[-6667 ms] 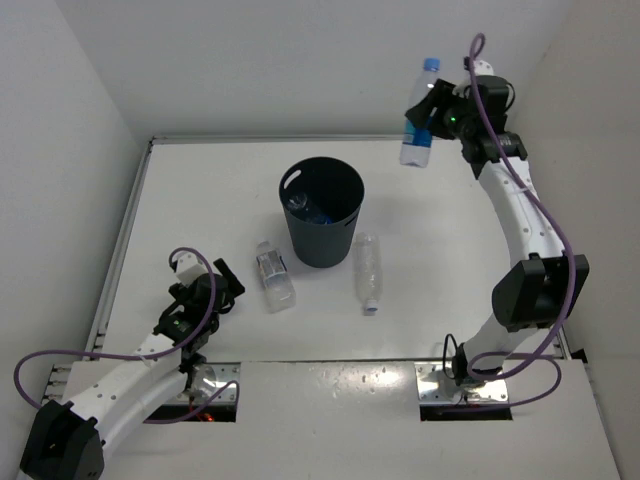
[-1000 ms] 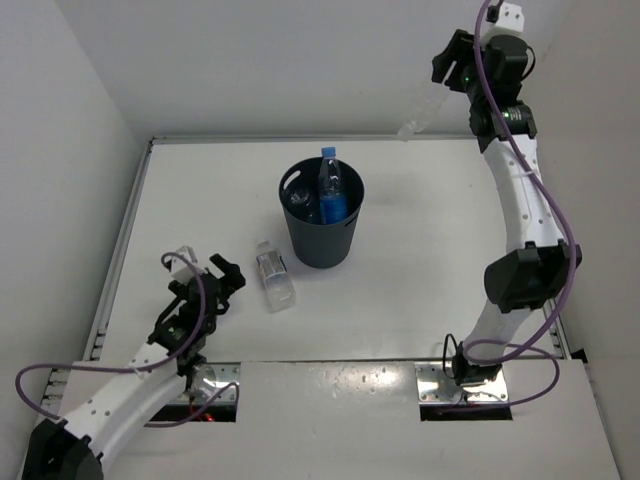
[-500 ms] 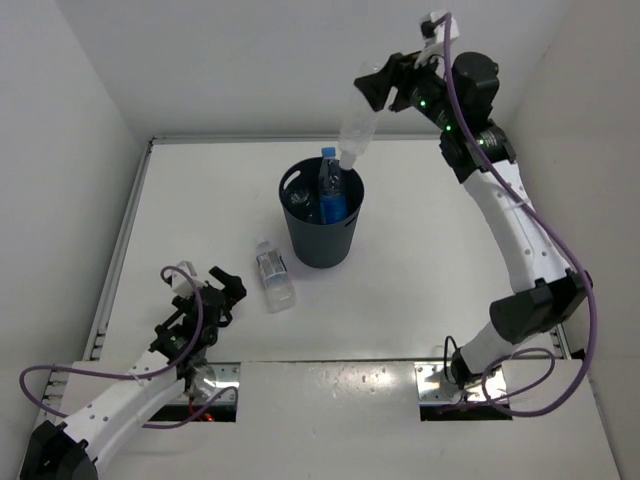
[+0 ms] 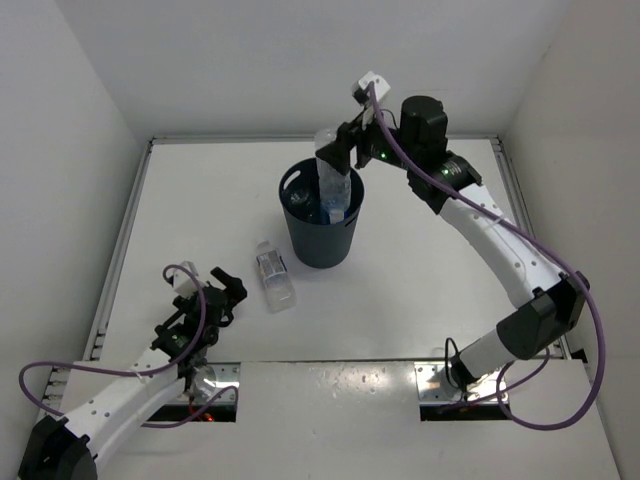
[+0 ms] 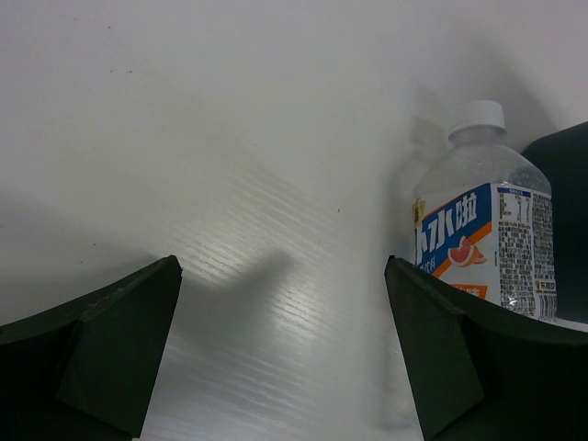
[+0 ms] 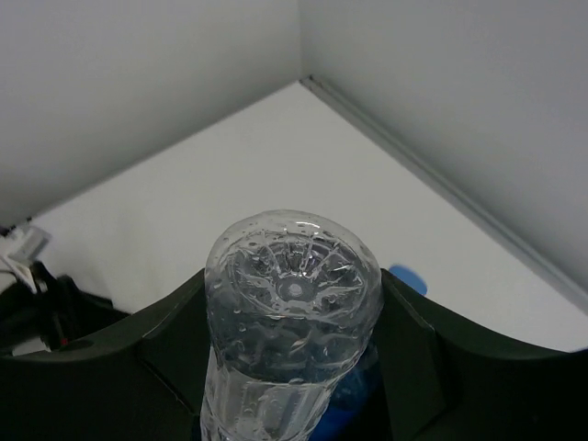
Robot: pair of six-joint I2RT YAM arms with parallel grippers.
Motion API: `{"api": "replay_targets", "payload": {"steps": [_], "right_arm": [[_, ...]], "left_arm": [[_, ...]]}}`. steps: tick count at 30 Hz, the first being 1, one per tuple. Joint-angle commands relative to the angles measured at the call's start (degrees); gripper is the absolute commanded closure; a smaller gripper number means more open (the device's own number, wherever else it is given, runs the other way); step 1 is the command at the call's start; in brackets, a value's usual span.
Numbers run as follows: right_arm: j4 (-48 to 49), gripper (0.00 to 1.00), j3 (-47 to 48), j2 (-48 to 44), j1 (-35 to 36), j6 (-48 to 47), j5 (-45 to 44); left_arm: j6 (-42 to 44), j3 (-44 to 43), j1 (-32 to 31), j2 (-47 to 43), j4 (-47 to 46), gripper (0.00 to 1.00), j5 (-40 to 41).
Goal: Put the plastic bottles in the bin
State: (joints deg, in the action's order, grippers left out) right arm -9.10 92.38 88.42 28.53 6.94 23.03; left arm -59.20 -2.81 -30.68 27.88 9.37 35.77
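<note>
Clear glossy plastic bottle (image 6: 292, 294) with dimpled base, matt dark plastic bin (image 4: 322, 240), finely ribbed white counter (image 5: 230, 184) with soft sheen

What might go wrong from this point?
1. The held bottle, in the right tool over the bin, may land on the upright bottle already inside and bounce out.
2. The lying bottle sits close beside the bin; the open left tool may roll it away when grasping.

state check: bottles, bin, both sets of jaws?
Right gripper: jaws shut on the unlabelled bottle.
Unlabelled bottle: held cap-down over the bin's mouth.
Blue-label bottle: standing in the bin.
White-label bottle: lying on the table.
Bin: upright.
Left gripper: jaws open, empty.
</note>
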Motion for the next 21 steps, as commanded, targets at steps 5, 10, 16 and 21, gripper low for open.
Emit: {"api": "replay_targets", "payload": {"steps": [5, 10, 16, 21], "right_arm": [[-2.49, 0.5, -10.37, -2.29, 0.38, -6.14, 0.79], [-4.7, 0.32, -13.28, -2.29, 0.91, -6.68, 0.79], [-5.22, 0.07, -14.33, -2.29, 0.91, -6.68, -0.35], [-4.61, 0.0, -9.51, -2.29, 0.29, -6.15, -2.45]], "left_arm": [[-0.57, -0.44, -0.44, 0.51, -2.42, 0.0, -0.17], [-0.57, -0.44, -0.44, 0.51, -2.42, 0.0, -0.7], [-0.57, -0.44, -0.44, 0.51, -2.42, 0.0, -0.7], [-0.57, -0.44, -0.44, 1.04, -2.42, 0.0, -0.7]]}}
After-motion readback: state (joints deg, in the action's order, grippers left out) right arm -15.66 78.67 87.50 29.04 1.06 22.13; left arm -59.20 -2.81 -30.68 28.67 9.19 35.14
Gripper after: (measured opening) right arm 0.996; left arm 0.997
